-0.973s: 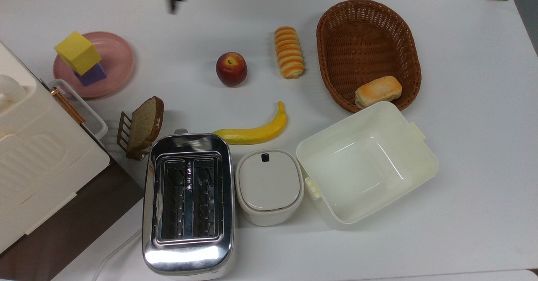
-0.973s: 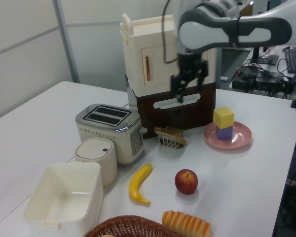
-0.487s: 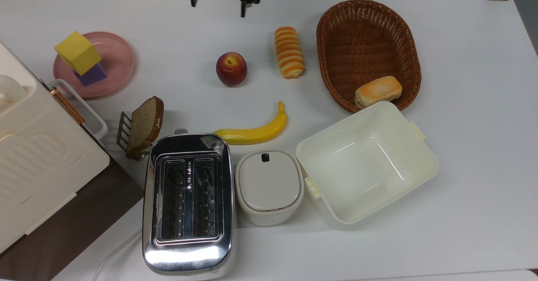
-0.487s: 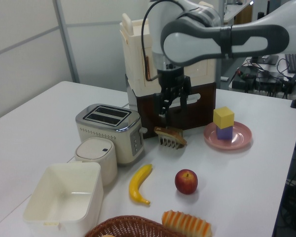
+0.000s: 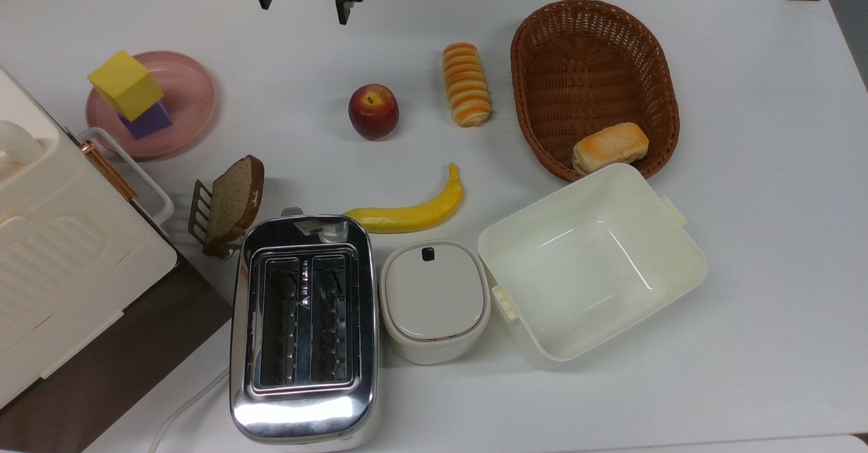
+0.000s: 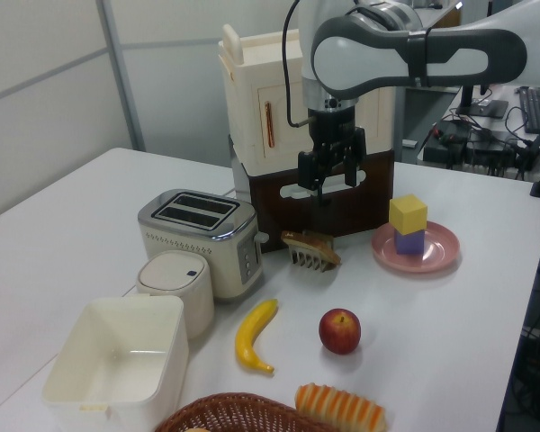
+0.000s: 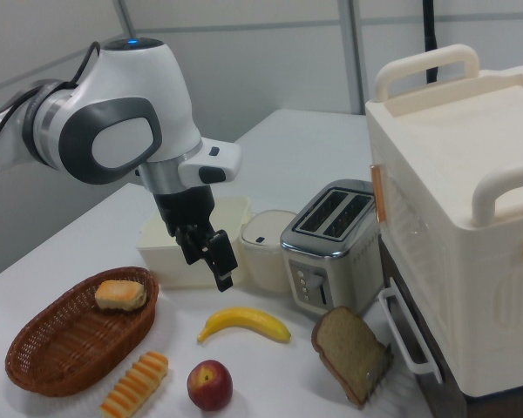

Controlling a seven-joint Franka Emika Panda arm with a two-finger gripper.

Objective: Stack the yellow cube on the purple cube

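your yellow cube [image 5: 125, 83] already sits on the purple cube [image 5: 149, 120], both on the pink plate [image 5: 193, 93] at the top view's left, so the pile looks done. the stack rests slightly twisted, yet it appears steady. your gripper [image 5: 302, 0] hangs above the worktop [image 5: 746, 168], well apart from the plate, jaws spread wide and holding nothing, probably because the release is finished.

Matte yellow cube [image 5: 125, 84] sits skewed atop matte purple cube [image 5: 149, 121], both on pink plate [image 5: 193, 97].
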